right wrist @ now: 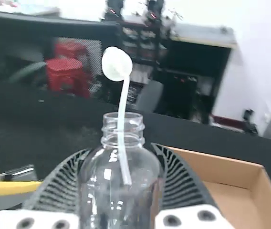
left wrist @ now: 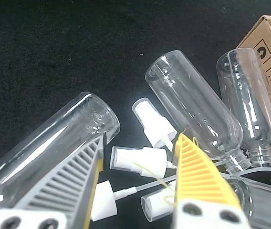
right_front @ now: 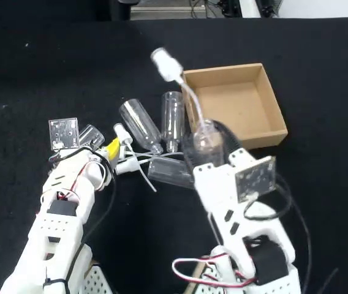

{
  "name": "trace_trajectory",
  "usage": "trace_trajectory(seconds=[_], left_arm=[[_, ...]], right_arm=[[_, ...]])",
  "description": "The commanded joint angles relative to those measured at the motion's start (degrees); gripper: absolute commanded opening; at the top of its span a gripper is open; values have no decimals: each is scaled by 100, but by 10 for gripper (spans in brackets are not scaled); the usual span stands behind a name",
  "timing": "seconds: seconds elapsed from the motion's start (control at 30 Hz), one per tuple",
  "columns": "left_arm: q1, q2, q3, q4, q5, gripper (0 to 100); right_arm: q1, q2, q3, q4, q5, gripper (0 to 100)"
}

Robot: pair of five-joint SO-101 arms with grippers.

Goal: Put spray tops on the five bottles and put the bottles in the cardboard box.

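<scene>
My right gripper is shut on a clear bottle held upright just in front of the cardboard box. A spray top stands high above the bottle's neck, its tube running down into the bottle. My left gripper is open low over a heap of white spray tops, one of them lying between its grey and yellow fingers. A clear bottle lies against the outside of the grey finger. Two more bottles lie side by side behind the heap, and another lies between the arms.
The box is open at the top with nothing inside. The table is covered with black cloth. Loose spray-top tubes trail across it near the lying bottles. Red-and-white and black cables hang at the base of the right arm.
</scene>
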Motion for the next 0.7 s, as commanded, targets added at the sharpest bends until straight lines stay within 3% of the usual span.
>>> trace_trajectory(seconds=[0.0,0.2,0.43,0.67], left_arm=[[48,-88,-75,-88,18,236],[48,-97,-198,79,18,238],[48,-26,-1622,1574,62,238],[312,79,-2334,1433,26,238]], right_arm=[[-273,-558,189,-193,26,15],[-360,-646,497,-202,-18,14],[-369,-646,514,-202,-26,12],[-369,-646,453,-202,-26,12]])
